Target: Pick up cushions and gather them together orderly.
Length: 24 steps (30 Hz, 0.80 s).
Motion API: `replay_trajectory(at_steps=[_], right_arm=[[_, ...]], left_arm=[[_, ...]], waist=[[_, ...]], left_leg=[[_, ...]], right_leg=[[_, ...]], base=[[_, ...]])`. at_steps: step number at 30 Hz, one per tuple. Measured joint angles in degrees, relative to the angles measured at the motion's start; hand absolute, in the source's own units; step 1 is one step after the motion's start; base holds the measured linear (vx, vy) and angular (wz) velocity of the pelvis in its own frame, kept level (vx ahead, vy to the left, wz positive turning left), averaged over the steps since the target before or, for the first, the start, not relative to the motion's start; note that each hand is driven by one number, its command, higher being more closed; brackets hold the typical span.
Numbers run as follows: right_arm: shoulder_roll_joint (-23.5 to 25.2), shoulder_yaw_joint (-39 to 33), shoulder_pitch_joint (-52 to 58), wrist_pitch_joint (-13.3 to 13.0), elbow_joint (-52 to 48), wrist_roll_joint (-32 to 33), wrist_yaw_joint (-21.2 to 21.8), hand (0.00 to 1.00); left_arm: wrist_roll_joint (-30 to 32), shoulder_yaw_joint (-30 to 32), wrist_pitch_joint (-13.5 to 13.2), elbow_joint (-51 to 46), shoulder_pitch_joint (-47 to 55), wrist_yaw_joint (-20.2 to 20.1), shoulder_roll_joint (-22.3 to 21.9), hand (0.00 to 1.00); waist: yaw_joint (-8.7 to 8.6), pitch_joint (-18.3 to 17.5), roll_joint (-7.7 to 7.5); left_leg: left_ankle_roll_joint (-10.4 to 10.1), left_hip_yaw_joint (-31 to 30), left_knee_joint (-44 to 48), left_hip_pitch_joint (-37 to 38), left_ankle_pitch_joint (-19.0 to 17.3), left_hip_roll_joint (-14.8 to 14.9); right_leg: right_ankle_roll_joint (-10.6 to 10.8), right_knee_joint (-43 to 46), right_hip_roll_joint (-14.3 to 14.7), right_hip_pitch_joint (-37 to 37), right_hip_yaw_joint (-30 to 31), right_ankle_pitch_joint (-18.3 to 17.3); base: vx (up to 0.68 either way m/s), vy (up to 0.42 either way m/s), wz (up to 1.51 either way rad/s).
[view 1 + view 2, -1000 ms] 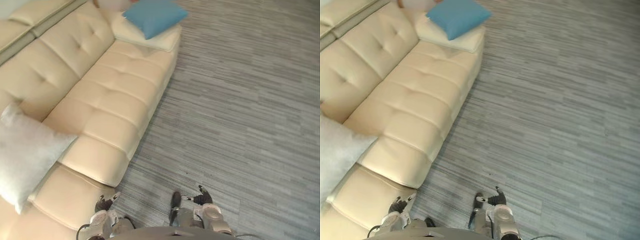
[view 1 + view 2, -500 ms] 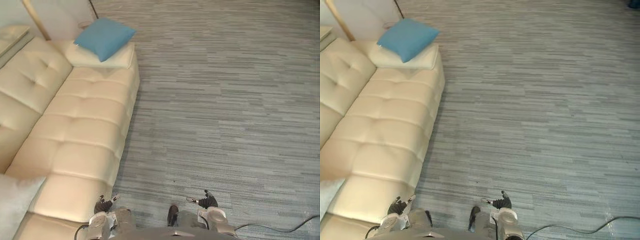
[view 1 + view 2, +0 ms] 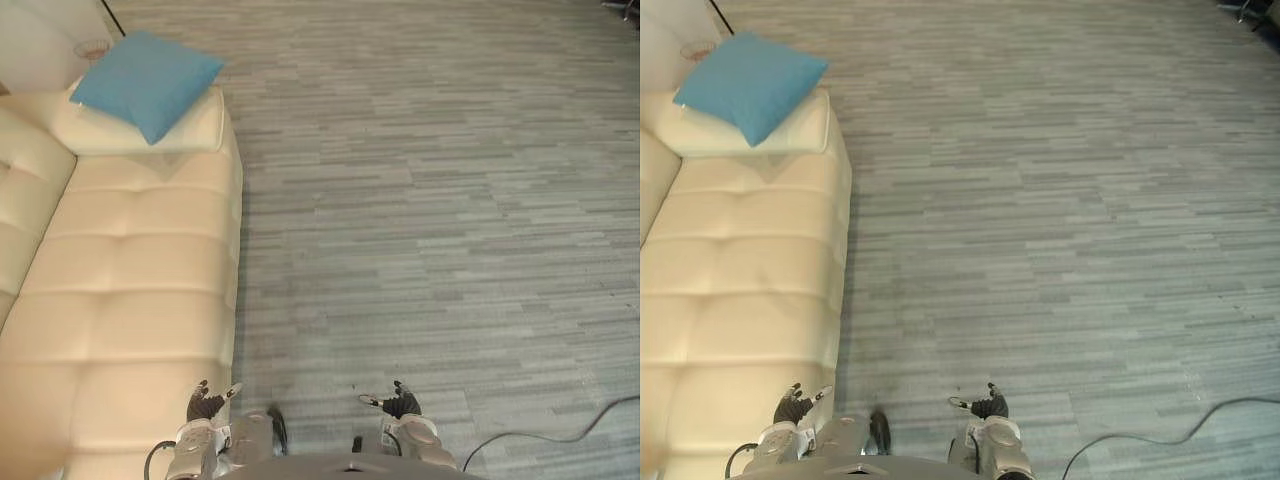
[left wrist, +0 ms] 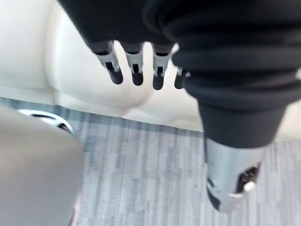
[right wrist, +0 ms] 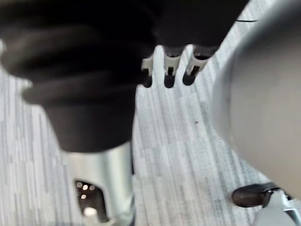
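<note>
The square blue fabric cushion is seen at eleven o'clock, nearer the left hand than the right hand; both hands' fingers are held apart, empty.

A cream tufted sofa stands on grey striped carpet. At the sofa's far end is its cream armrest, with a blue cushion resting on top of it

A cream sofa with tufted, stitched seat panels runs along the left side, from near to far. Grey floor, streaked in narrow strips, spreads over everything to its right and meets the sofa's front edge. A pale wall stands in the far left corner.
</note>
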Motion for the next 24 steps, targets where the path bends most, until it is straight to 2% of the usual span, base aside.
replay_trajectory(at_steps=[2,3,4,6,7,8,9,10,11,12,13,14,15,16,17,18,19,20,21,22,23,24], right_arm=[[-0.2,-0.2,-0.7,-0.1,-0.3,-0.2,0.0,0.00],[-0.2,-0.2,-0.7,-0.1,-0.5,-0.4,0.0,0.00],[-0.4,-0.4,-0.8,-0.2,-1.9,-0.4,0.0,0.00],[-0.6,-0.7,-1.3,-0.5,-2.7,-0.4,-0.1,0.00],[-0.8,-0.8,-1.6,-0.6,-2.8,-0.3,-0.1,0.00],[-0.9,-1.1,-1.6,-0.6,-2.7,-0.3,-0.1,0.00],[-1.0,-1.2,-1.5,-0.7,-2.7,-0.3,-0.1,0.00],[-1.7,-1.5,-1.4,-0.9,-1.8,-0.4,0.0,0.00],[-2.7,-3.0,-2.9,-0.9,-1.7,-0.4,-0.1,0.00],[-2.8,-3.7,-3.3,-0.9,-1.5,-0.4,-0.2,0.00],[-2.9,-4.8,-3.6,-1.0,-1.4,-0.4,-0.2,0.00],[-2.8,-4.5,-3.3,-0.8,0.5,-0.3,-0.1,0.00],[-3.0,-4.6,-3.4,-0.9,0.2,-0.3,-0.1,0.00],[-3.1,-4.6,-3.2,-0.7,0.3,-0.3,-0.1,0.00],[-3.0,-4.4,-2.5,-0.5,0.4,-0.2,-0.1,0.00],[-2.8,-3.8,-2.3,-0.4,0.4,0.2,-0.2,0.00],[-2.7,-3.3,-2.2,-0.4,0.4,0.3,-0.2,0.00],[-2.3,-2.5,-2.3,-0.4,0.6,0.6,-0.2,0.00],[-1.8,-2.3,-2.5,-0.4,0.9,0.8,-0.2,0.00],[-1.7,-2.3,-2.4,-0.4,0.9,0.8,-0.2,0.00],[-1.5,-2.3,-2.1,-0.4,1.1,0.8,-0.2,0.00],[-1.5,-2.3,-2.1,-0.3,1.3,0.8,-0.2,0.00]], left_arm=[[0.0,-0.1,0.1,0.0,-0.3,0.0,-0.1,0.00],[0.0,-0.2,0.1,0.0,-0.7,0.0,-0.1,0.00],[0.0,-0.2,0.2,0.0,-0.9,0.0,-0.4,0.00],[0.0,-0.3,0.2,0.3,-1.5,0.1,-0.3,0.00],[0.0,-0.4,0.2,1.1,-2.2,0.1,-0.3,0.00],[0.0,-0.4,0.2,2.0,-2.9,0.1,-0.3,0.00],[0.0,-0.6,0.2,2.3,-3.1,0.1,-0.2,0.00],[0.7,-0.7,0.2,3.7,-3.5,0.2,-0.4,0.00],[1.2,-0.8,0.2,4.6,-4.7,0.1,-1.5,0.00],[1.4,-0.8,0.2,4.6,-5.0,0.1,-1.8,0.00],[1.8,-0.7,0.1,4.6,-5.2,0.1,-2.2,0.00],[2.1,0.1,0.1,4.8,-5.1,0.2,-2.6,0.00],[2.1,0.1,0.1,4.8,-5.2,0.1,-2.6,0.00],[2.1,0.4,0.0,4.7,-5.2,0.1,-2.6,0.00],[2.1,1.4,0.1,4.7,-5.2,0.1,-2.8,0.00],[2.1,2.7,0.1,4.2,-4.7,0.1,-3.1,0.00],[1.8,3.1,0.1,3.6,-4.4,0.1,-3.2,0.00],[1.6,3.6,0.1,2.4,-4.0,0.2,-3.0,0.00],[1.2,3.5,0.1,1.9,-3.5,0.2,-2.5,0.00],[1.0,3.6,0.1,1.7,-3.5,0.2,-2.5,0.00],[1.0,3.6,0.1,0.6,-3.4,0.2,-2.5,0.00],[1.0,3.6,0.0,0.0,-3.4,0.2,-2.5,0.00]], waist=[[-0.81,0.3,0.34],[-0.88,0.4,0.26],[-1.00,0.5,0.47],[-2.01,0.6,0.51],[-2.60,0.8,0.65],[-3.21,0.9,0.61],[-3.41,0.8,0.28],[-3.65,1.2,0.26],[-3.10,1.7,1.63],[-3.33,2.0,1.69],[-3.72,2.3,1.71],[-3.89,2.2,2.29],[-3.98,2.1,2.51],[-4.25,2.2,2.54],[-4.49,2.5,2.99],[-3.26,2.4,3.73],[-2.71,2.4,4.10],[-1.81,2.5,4.25],[-1.37,2.9,3.43],[-1.34,2.9,3.50],[-0.96,2.8,3.59],[-0.66,2.9,3.37]], left_leg=[[-0.9,-1.3,-2.4,4.9,-1.7,0.1],[-1.2,-1.3,-3.4,6.5,-2.0,0.2],[-2.3,-2.3,-5.7,9.9,-2.8,1.0],[-3.8,-3.4,-7.5,12.8,-3.9,2.6],[-4.5,-4.3,-9.2,15.1,-4.3,3.7],[-4.5,-4.9,-10.6,17.3,-4.3,4.8],[-4.7,-5.8,-11.1,18.2,-4.4,4.6],[-5.0,-9.7,-11.8,20.5,-4.4,5.2],[-5.5,-12.8,-11.5,19.7,-3.2,5.4],[-5.7,-14.1,-11.7,19.1,-2.4,4.7],[-6.0,-15.2,-11.2,18.8,-0.3,4.0],[-7.2,-16.4,-9.2,19.7,2.3,5.2],[-7.1,-18.0,-5.4,18.6,3.3,5.7],[-8.1,-19.4,-0.1,16.2,4.7,6.3],[-10.0,-21.0,11.3,11.3,8.9,7.6],[-12.8,-21.4,27.1,3.8,13.5,9.9],[-12.6,-20.7,32.9,0.7,13.0,10.8],[-11.2,-18.4,39.3,-3.6,11.6,12.0],[-9.3,-15.3,41.2,-8.4,8.7,12.0],[-8.8,-14.2,40.7,-9.9,7.9,11.9],[-7.0,-10.9,36.6,-13.8,5.4,11.6],[-6.1,-8.3,30.3,-15.8,4.1,10.9]], right_leg=[[-3.7,7.9,-0.2,-3.7,-3.2,-2.2],[-4.5,8.5,-0.2,-5.0,-4.3,-3.3],[-6.7,7.3,-0.2,-7.5,-7.6,-5.7],[-7.5,0.7,0.0,-11.1,-10.7,-7.3],[-7.9,-6.2,0.8,-12.9,-11.0,-6.7],[-8.0,-15.7,1.7,-13.0,-10.5,-4.5],[-7.5,-21.5,1.9,-12.2,-10.0,-2.3],[-10.3,-25.2,2.5,-10.0,-10.3,6.6],[-10.7,-23.8,3.0,-10.1,-10.7,4.7],[-10.5,-22.4,2.7,-10.5,-10.3,3.4],[-11.3,-19.7,2.1,-10.5,-10.7,0.7],[-11.8,-17.4,1.9,-8.6,-12.2,-3.3],[-11.9,-17.5,2.0,-7.0,-13.3,-4.7],[-11.8,-18.1,2.3,-5.2,-14.3,-5.7],[-11.9,-20.1,3.1,-1.9,-15.8,-6.6],[-12.6,-23.5,5.1,2.6,-16.5,-7.4],[-13.2,-24.7,6.0,4.3,-16.5,-7.7],[-13.8,-26.6,6.8,7.4,-16.6,-8.2],[-13.5,-29.7,6.9,11.6,-16.6,-8.2],[-13.3,-31.0,6.8,13.0,-16.6,-8.1],[-12.1,-35.2,6.5,17.1,-16.6,-7.6],[-10.7,-38.0,5.9,19.6,-16.8,-6.9]], base=[[0.43,-0.058,0.07],[0.44,-0.120,0.06],[0.54,-0.184,0.08],[0.47,-0.219,0.22],[0.49,-0.303,0.40],[0.52,-0.330,0.45],[0.67,-0.412,0.58],[0.55,-0.335,0.33],[0.51,-0.312,0.24],[0.30,-0.221,0.07],[0.38,-0.260,0.27],[0.49,-0.299,0.41],[0.43,-0.235,0.50],[0.41,-0.257,0.60],[0.37,-0.208,0.40],[0.36,-0.172,0.14],[0.37,-0.063,-0.24],[0.46,-0.007,-0.23],[0.39,0.005,-0.13],[0.50,0.074,0.00],[0.35,0.093,0.03],[0.52,0.168,0.03]])
